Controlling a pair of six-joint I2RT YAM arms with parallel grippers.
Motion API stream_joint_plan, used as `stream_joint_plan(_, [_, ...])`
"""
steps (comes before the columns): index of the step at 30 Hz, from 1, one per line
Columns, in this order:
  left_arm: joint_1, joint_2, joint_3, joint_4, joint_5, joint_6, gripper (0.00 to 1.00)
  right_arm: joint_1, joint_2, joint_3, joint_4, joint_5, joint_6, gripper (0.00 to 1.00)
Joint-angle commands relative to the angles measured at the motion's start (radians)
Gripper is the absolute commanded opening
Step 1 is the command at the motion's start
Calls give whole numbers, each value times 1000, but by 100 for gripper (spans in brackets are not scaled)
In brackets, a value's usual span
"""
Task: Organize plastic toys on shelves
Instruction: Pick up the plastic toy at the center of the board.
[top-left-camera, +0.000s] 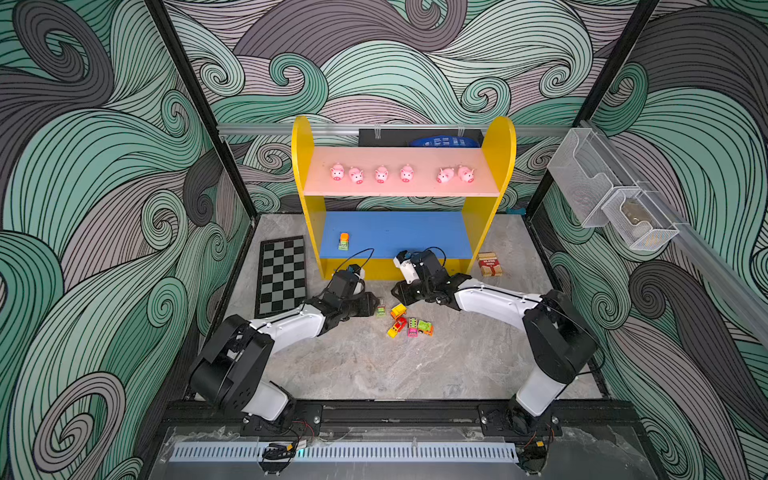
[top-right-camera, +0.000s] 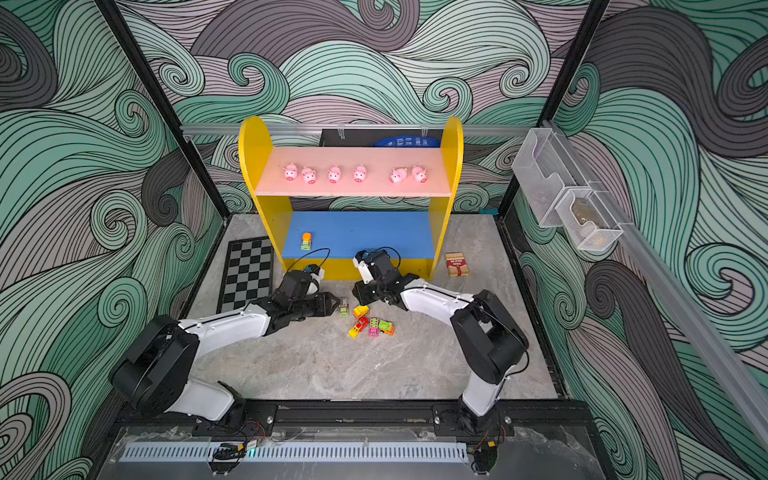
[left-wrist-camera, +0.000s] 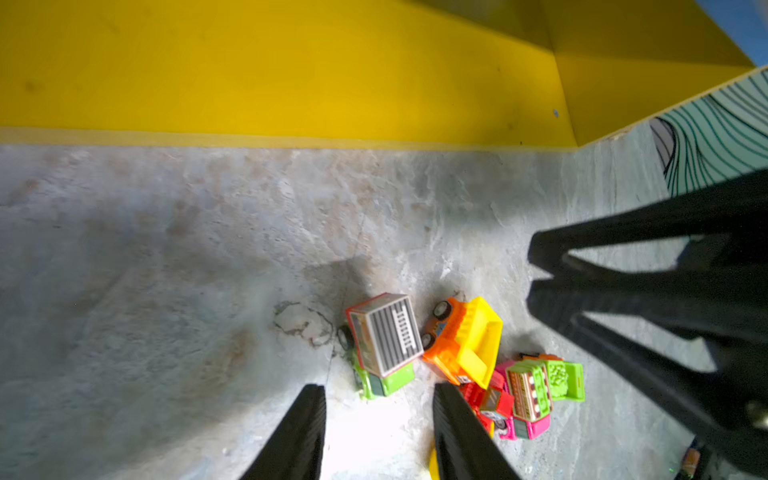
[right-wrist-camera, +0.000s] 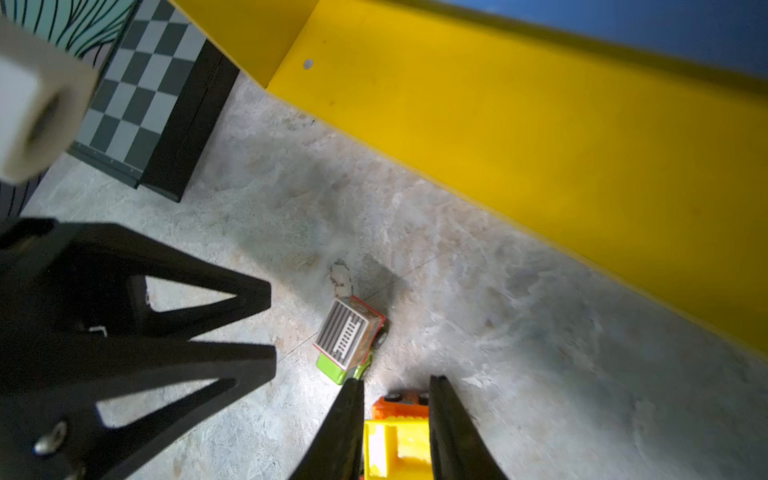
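The yellow shelves (top-left-camera: 303, 166) stand at the back. Several pink pigs (top-left-camera: 380, 174) line the pale pink upper board, and one orange-and-green vehicle (top-left-camera: 343, 241) sits on the blue lower board (top-left-camera: 407, 237). The other toy vehicles (top-left-camera: 409, 326) lie clustered on the floor in front. My left gripper (left-wrist-camera: 379, 388) is open, with bare floor between its fingers and a green truck with a grey box (left-wrist-camera: 384, 345) just past its tips. My right gripper (right-wrist-camera: 395, 384) hangs slightly open over the orange-and-yellow dump truck (right-wrist-camera: 397, 440), which rests on the floor.
A grey-black checkerboard (top-left-camera: 281, 274) lies left of the shelves and a red-and-tan card box (top-left-camera: 489, 264) right of them. Wire mesh baskets (top-left-camera: 611, 199) hang on the right wall. The two grippers face each other closely across the toy cluster.
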Motion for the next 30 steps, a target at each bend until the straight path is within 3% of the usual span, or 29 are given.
stream_joint_plan(1, [-50,25,55,-30,-98,0,51,-39,-77,-66,49,19,41,34])
stream_joint_plan(11, [-128,150,157,-106,-298,0,59,-122,-243,-278,169,-15,76,42])
stream_joint_plan(19, [-145,204,180,-97,-289,46,59,-137,-267,-312,180,-22,76,45])
stream_joint_plan(30, [-147,227,186,-151,-396,67,41,-138,-265,-317,182,-28,75,47])
